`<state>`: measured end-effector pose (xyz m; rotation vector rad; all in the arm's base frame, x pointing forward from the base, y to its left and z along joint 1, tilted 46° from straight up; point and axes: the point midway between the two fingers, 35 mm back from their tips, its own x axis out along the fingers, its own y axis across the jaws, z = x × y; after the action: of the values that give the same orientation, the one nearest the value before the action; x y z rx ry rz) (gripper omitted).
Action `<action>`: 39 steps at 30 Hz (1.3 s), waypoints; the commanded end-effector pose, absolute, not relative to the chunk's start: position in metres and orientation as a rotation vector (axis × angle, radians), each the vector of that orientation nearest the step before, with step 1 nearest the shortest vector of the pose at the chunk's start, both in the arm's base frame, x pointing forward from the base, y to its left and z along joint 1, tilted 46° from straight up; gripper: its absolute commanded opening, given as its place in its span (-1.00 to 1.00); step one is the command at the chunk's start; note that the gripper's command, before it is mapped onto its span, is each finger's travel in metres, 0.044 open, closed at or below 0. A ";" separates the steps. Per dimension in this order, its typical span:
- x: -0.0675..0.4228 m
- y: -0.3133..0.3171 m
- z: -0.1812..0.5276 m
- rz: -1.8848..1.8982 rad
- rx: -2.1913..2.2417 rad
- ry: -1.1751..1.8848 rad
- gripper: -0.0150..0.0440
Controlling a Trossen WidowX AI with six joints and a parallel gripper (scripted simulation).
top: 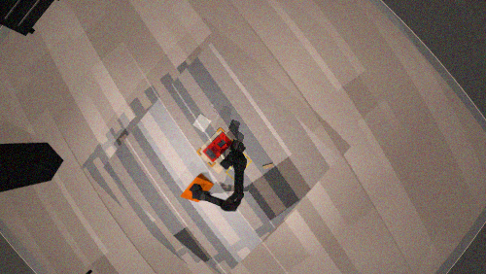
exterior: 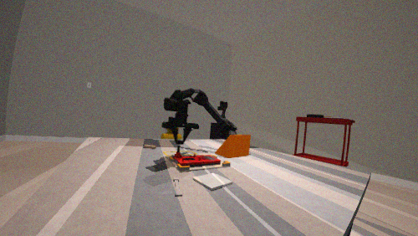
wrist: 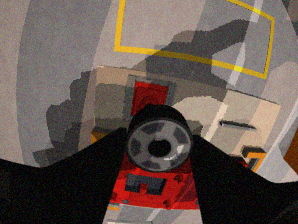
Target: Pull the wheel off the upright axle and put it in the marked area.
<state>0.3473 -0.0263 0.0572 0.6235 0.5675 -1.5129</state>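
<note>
My gripper (top: 226, 159) (exterior: 179, 143) (wrist: 158, 137) is shut on the wheel, above one end of a red base (top: 214, 147) (exterior: 201, 160) (wrist: 125, 196). The wheel (wrist: 160, 131) has a grey spoked face and a dark tyre, and sits between the fingers in the wrist view. The axle cannot be made out, so I cannot tell whether the wheel is still around it. The marked area, a yellow outline (wrist: 120, 25), lies on the table just beyond the base's pale board (wrist: 245, 107), and the gripper is not over it.
An orange wedge-shaped block (top: 202, 182) (exterior: 238, 146) stands by the arm's base. A white tile (top: 201, 122) (exterior: 212, 181) lies on the other side of the red base. A small tan piece (top: 267, 166) (exterior: 150, 146) lies past the marked area. A red-framed stand (exterior: 323, 120) is farther off.
</note>
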 end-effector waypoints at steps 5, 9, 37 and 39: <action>0.346 -0.006 0.076 -1.500 0.641 0.563 -0.49; 0.341 -0.018 0.079 -1.501 0.627 0.567 -0.49; 0.297 -0.079 0.127 -1.502 0.636 0.561 -0.49; 0.297 -0.081 0.125 -1.502 0.636 0.561 -0.49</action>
<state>0.2980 -0.0767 0.1292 0.6481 0.5594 -1.5033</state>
